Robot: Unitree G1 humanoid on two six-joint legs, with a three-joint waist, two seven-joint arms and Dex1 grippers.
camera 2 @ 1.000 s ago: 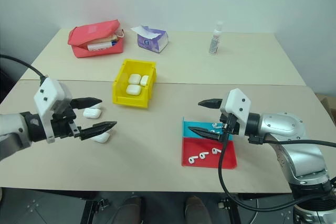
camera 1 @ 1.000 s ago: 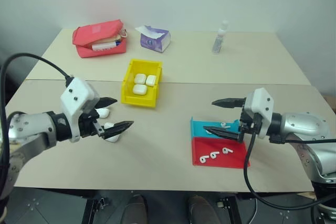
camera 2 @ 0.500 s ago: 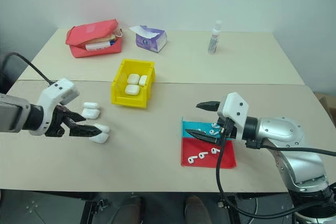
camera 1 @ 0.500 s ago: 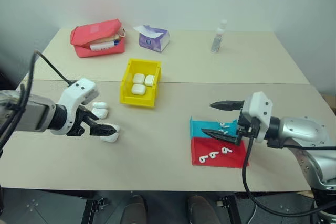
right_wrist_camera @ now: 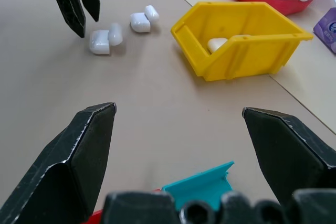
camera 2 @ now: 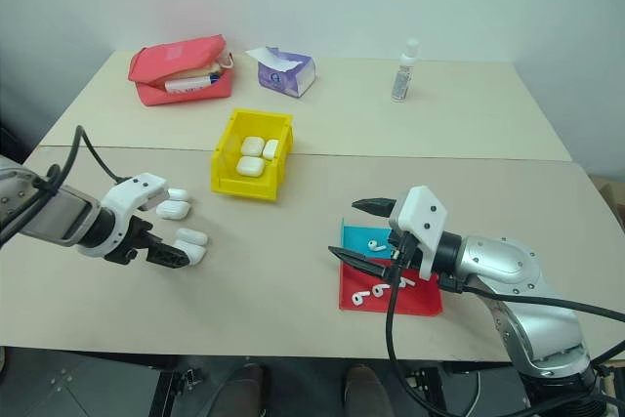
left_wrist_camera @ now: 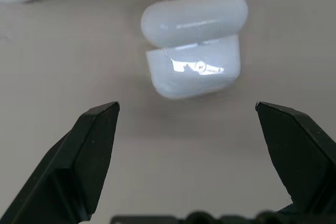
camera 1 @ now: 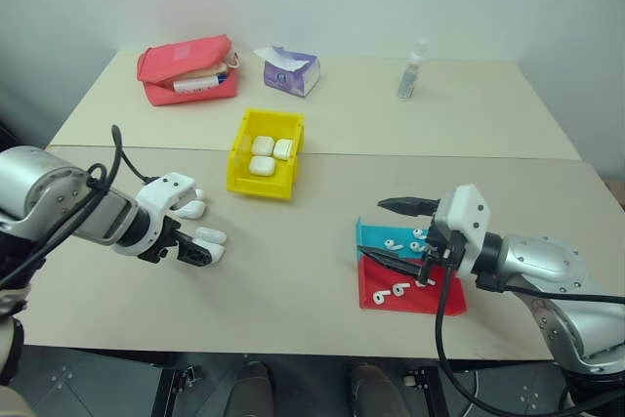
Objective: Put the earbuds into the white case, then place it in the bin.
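A white case [camera 1: 209, 244] lies with its lid flipped open on the near left of the table. My left gripper [camera 1: 188, 246] points down at it, open. The case [left_wrist_camera: 193, 45] sits just past the fingertips, untouched. A second open case [camera 1: 191, 208] lies a little farther back. The yellow bin [camera 1: 235, 161] behind them holds three closed white cases. My right gripper [camera 1: 373, 229] hovers open and empty over the trays. Tiny white earbuds [camera 1: 393, 242] lie in the turquoise tray [camera 1: 371, 233], and more earbuds [camera 1: 399, 289] lie in the red tray [camera 1: 441, 300].
A red pouch [camera 1: 186, 70], a purple tissue pack [camera 1: 291, 71] and a small clear bottle [camera 1: 410, 70] stand along the far side of the table. Bare tabletop lies between the cases and the trays.
My left gripper has sunk and tipped from nearly level to pointing down over the open case. The right gripper has drifted slightly left over the trays. Both stay open.
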